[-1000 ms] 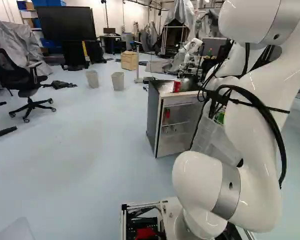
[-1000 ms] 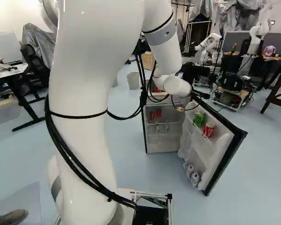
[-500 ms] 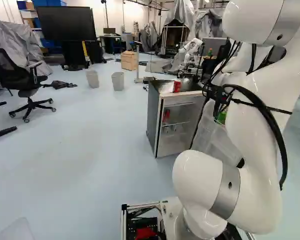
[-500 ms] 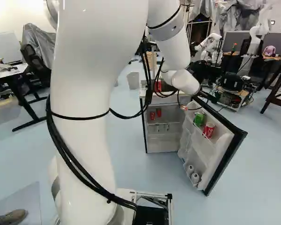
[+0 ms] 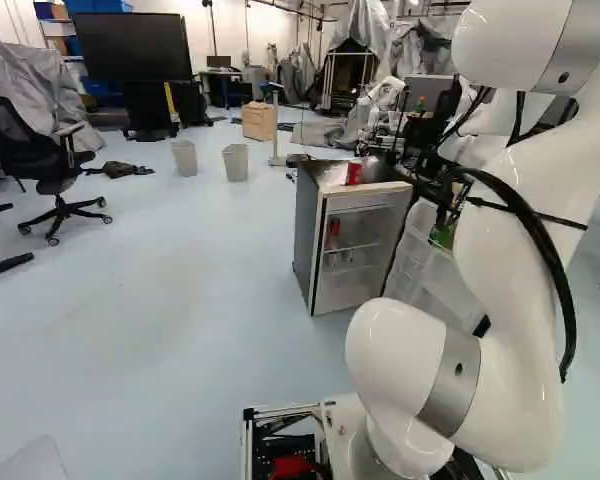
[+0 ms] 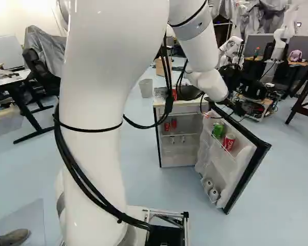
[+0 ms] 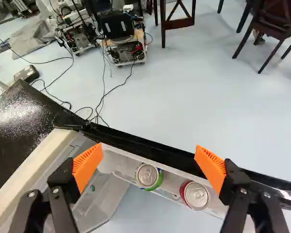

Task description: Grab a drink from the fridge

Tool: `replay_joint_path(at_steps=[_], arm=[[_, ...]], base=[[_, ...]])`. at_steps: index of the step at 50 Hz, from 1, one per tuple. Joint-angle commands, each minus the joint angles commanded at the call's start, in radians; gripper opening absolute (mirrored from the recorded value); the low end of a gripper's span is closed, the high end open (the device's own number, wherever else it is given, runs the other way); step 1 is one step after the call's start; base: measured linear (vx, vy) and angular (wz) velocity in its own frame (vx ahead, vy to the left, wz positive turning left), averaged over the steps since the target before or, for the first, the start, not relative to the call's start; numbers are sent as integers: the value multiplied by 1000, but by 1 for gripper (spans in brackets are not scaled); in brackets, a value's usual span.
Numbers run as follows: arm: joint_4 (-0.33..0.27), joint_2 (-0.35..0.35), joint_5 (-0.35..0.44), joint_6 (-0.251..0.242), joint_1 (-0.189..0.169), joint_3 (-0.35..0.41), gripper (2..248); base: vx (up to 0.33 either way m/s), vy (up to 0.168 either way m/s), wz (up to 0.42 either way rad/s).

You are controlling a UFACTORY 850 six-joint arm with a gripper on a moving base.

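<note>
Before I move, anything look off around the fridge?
One oddity: a red can stands on top of the fridge, while a green can sits in the open door. No spill or damage visible.

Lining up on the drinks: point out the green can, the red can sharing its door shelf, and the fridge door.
Green can (image 7: pixel 147 175), wrist view, on its lid.
Red can (image 7: pixel 196 195), wrist view, on its lid.
Fridge door (image 6: pixel 244 179), right base view, on its black edge.

Fridge (image 6: pixel 177 152): left of the end effector (image 6: pixel 238 108)
Door (image 6: pixel 245 182): beneath it
Upper door cans (image 7: pixel 148 175): side by side, beneath it
Lower door cans (image 6: pixel 214 194): farther below
Inside cans (image 6: pixel 174 123): left, in the fridge
Top can (image 5: pixel 353 172): left, on the fridge
</note>
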Motion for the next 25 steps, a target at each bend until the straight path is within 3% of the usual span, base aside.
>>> replay_joint_path(at_steps=[25], arm=[[91,-22,-157,0,-50,-90,247]], base=[[0,0,0]])
